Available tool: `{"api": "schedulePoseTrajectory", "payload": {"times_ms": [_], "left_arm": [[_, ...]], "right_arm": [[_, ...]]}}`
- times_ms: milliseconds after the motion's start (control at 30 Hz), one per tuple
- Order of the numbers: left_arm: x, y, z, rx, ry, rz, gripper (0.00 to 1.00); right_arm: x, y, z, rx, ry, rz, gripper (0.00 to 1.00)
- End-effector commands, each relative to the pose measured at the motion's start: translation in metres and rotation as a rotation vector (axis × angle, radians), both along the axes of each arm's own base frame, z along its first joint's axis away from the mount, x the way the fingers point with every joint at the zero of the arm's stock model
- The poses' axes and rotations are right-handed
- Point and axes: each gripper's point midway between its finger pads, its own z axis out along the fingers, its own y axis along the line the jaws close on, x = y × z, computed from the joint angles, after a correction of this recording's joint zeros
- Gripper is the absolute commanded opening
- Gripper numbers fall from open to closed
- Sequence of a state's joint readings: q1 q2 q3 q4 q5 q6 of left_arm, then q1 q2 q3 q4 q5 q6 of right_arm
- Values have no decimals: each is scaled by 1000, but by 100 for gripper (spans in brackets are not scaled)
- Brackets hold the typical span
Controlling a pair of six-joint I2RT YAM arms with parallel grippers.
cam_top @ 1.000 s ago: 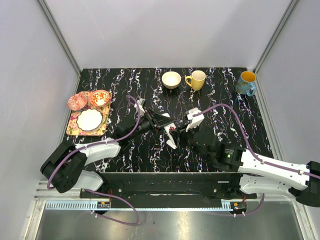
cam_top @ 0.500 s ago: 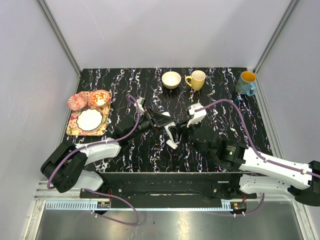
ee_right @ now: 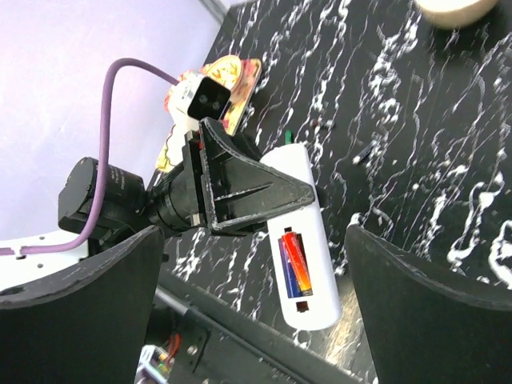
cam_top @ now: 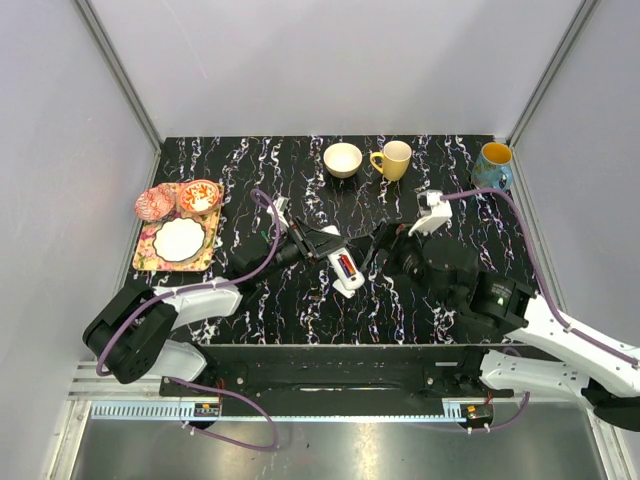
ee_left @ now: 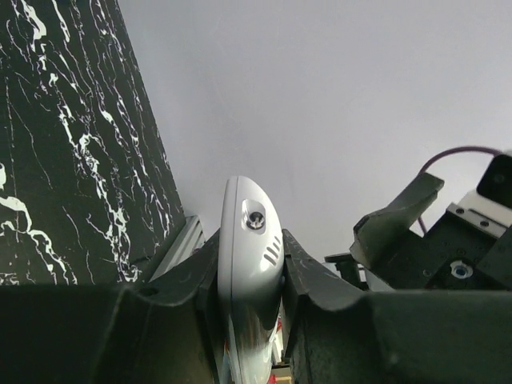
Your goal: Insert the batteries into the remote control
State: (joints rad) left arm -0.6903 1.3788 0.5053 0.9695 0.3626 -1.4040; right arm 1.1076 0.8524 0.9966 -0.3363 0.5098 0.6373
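At the far left of the black, white-veined marble tabletop [cam_top: 450, 185], a floral-patterned rectangular tray [cam_top: 145, 256] is seen with a round white plate [cam_top: 178, 239] on it. A pink glass bowl [cam_top: 153, 204] and a red-orange patterned bowl [cam_top: 199, 195] are set at its far end.

Near the middle of the table, the slim white rectangular remote control [cam_top: 349, 283] is held off the surface by the left gripper [cam_top: 335, 256], whose black fingers [ee_left: 300, 272] are pressed against its top face and underside at one end. From above, its long axis is seen to run diagonally. The gripped end lies farther back and to the left, and the free end is pointed toward the near edge and slightly right. The open battery bay is turned upward.

Inside the bay a red-orange cylindrical battery [ee_right: 298, 258] is laid lengthwise along the remote. A bluish battery [ee_right: 286, 272] is partly seen just beside it, though how it is seated cannot be told.

Just to the right, the right gripper [cam_top: 378, 252] is held near the remote without touching it. Its fingers [ee_right: 416, 296] are spread wide, with nothing between them.

Along the far edge, from left to right, a cream round bowl [cam_top: 343, 159], a yellow ceramic mug [cam_top: 394, 159] and a blue mug with an orange interior [cam_top: 493, 166] are placed, well apart from the arms.
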Motion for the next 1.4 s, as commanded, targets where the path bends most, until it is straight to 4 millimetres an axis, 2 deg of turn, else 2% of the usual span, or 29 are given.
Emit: {"api": "schedulePoseTrajectory", "payload": {"times_ms": [0, 100, 233, 400, 667, 733, 1000, 1267, 1367], "left_arm": [[0, 5, 23, -64, -107, 35, 0], [1, 8, 24, -75, -111, 38, 0], [7, 19, 21, -89, -104, 64, 0], [12, 25, 19, -69, -115, 74, 0], [7, 25, 24, -63, -150, 55, 0], [6, 24, 24, -63, -152, 50, 0], [3, 24, 31, -93, -163, 32, 0], [3, 24, 36, -106, -166, 27, 0], [3, 23, 34, -103, -163, 29, 0]], "right_arm": [[-9, 6, -5, 76, 230, 91, 100], [-9, 7, -18, 75, 319, 133, 100], [-2, 6, -35, 40, 356, 105, 100], [-6, 31, -49, 38, 438, 215, 100], [8, 37, -68, 112, 539, 233, 98], [13, 39, -66, 154, 542, 241, 98], [22, 49, -81, 181, 579, 270, 93], [29, 45, -91, 204, 595, 260, 89], [31, 45, -89, 230, 597, 255, 88]]}}
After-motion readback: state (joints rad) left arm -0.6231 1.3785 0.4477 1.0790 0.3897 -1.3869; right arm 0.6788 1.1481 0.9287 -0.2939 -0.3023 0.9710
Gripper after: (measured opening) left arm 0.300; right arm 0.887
